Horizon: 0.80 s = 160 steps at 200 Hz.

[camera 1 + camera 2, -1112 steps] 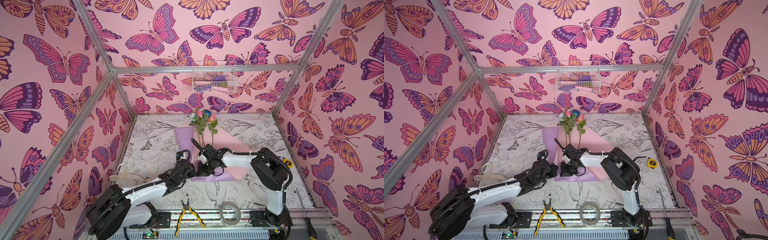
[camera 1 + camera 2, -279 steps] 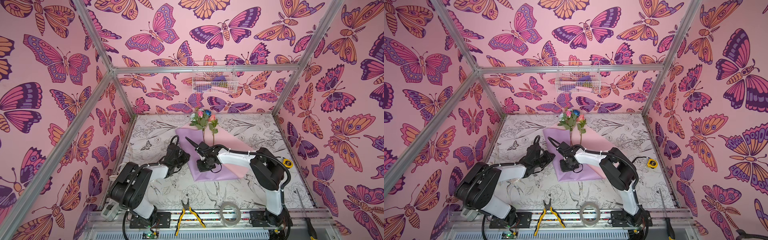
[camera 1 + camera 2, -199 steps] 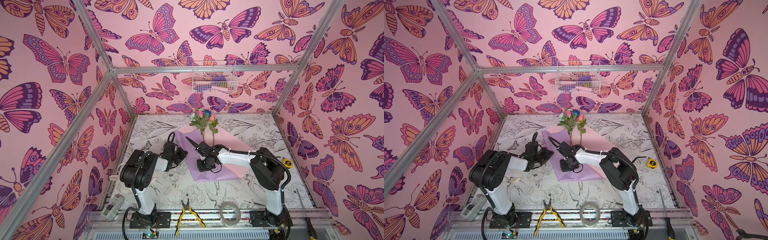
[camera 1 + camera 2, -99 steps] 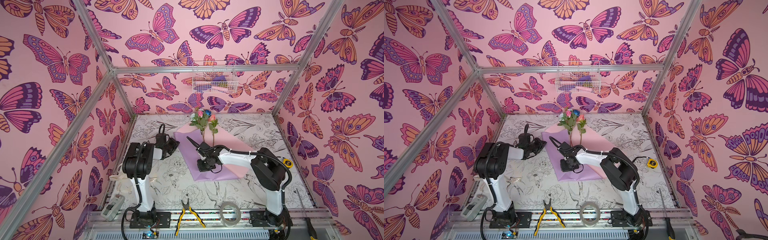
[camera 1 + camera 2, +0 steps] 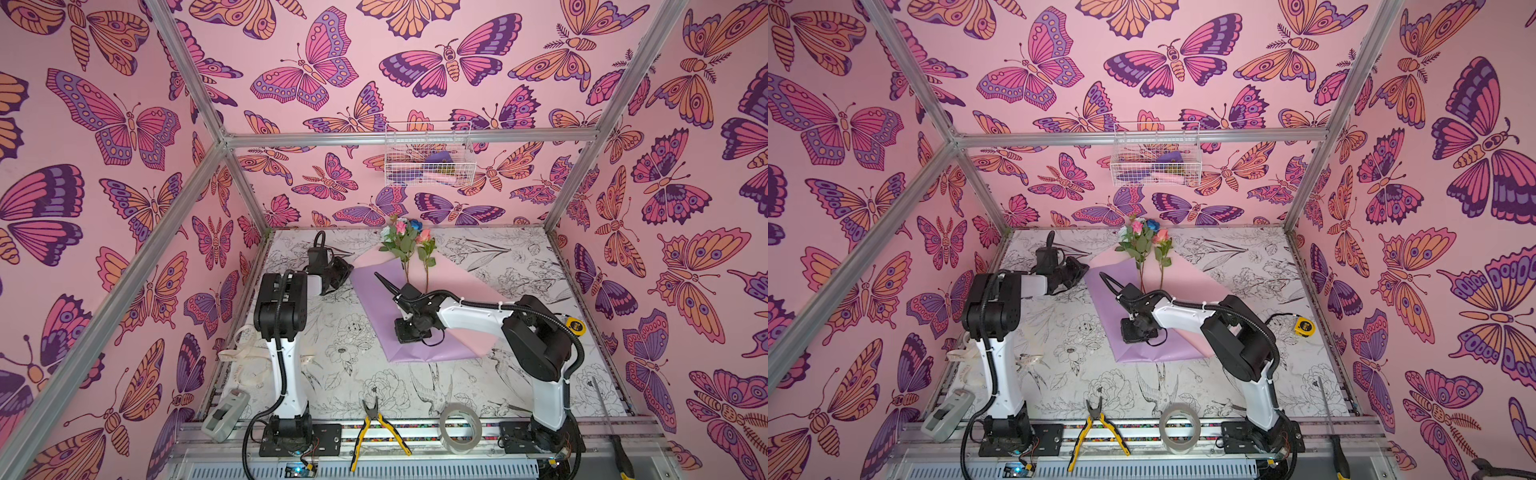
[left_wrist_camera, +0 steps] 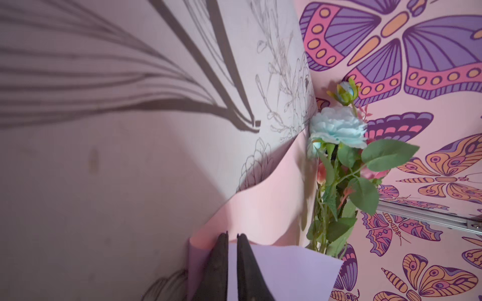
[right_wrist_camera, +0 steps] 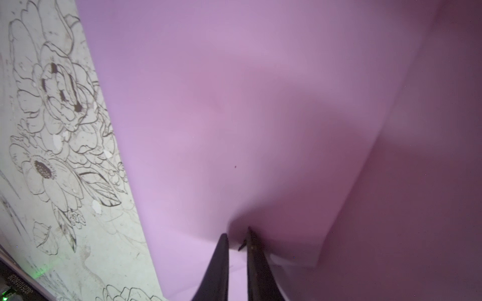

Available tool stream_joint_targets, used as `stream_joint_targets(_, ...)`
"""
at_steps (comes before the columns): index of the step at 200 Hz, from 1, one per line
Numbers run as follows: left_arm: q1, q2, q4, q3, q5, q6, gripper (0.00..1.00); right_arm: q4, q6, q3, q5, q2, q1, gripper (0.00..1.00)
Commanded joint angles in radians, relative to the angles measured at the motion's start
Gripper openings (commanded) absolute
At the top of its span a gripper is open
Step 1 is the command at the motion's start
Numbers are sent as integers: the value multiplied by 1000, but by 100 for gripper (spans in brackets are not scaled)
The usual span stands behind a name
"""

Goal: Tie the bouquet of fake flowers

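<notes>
The left arm (image 5: 286,332) stands upright from its near-left base, its forearm reaching far and rightward; the left gripper (image 6: 232,235) has its fingers slightly open at the edge of the bouquet (image 6: 287,268); the right arm (image 5: 473,318) stretches leftward to the middle, wrist bent down; the right gripper (image 7: 236,232) points down, fingers almost together.

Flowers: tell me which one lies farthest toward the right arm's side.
The coral-pink flower. Its head and stem sit rightmost in both top views, a little apart from the other flowers, which are bunched together to its left.
</notes>
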Motion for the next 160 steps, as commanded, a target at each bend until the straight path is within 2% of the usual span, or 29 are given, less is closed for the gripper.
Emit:
stream_joint_targets(1,34,72,-174,35,-81,44,13,-47,15,-32,-41,43,11,17)
stream_joint_targets(20,34,49,-189,63,-68,59,13,-53,15,-24,-43,38,10,17)
stream_joint_targets(41,31,-40,-189,39,-60,87,14,-57,18,-15,-38,27,10,17)
stream_joint_targets(69,23,-220,-181,-61,-49,110,12,-53,27,-9,-33,2,10,18)
stream_joint_targets(88,-2,-362,-159,-185,-51,109,12,-62,27,6,-29,-16,10,20)
stream_joint_targets(119,-107,-566,-141,-416,-68,93,12,-85,22,31,-8,-55,9,23)
stream_joint_targets(139,-186,-686,-75,-585,-108,30,12,-94,22,30,13,-92,7,26)
stream_joint_targets(160,-281,-760,-64,-681,-115,21,11,-96,23,19,24,-131,3,29)
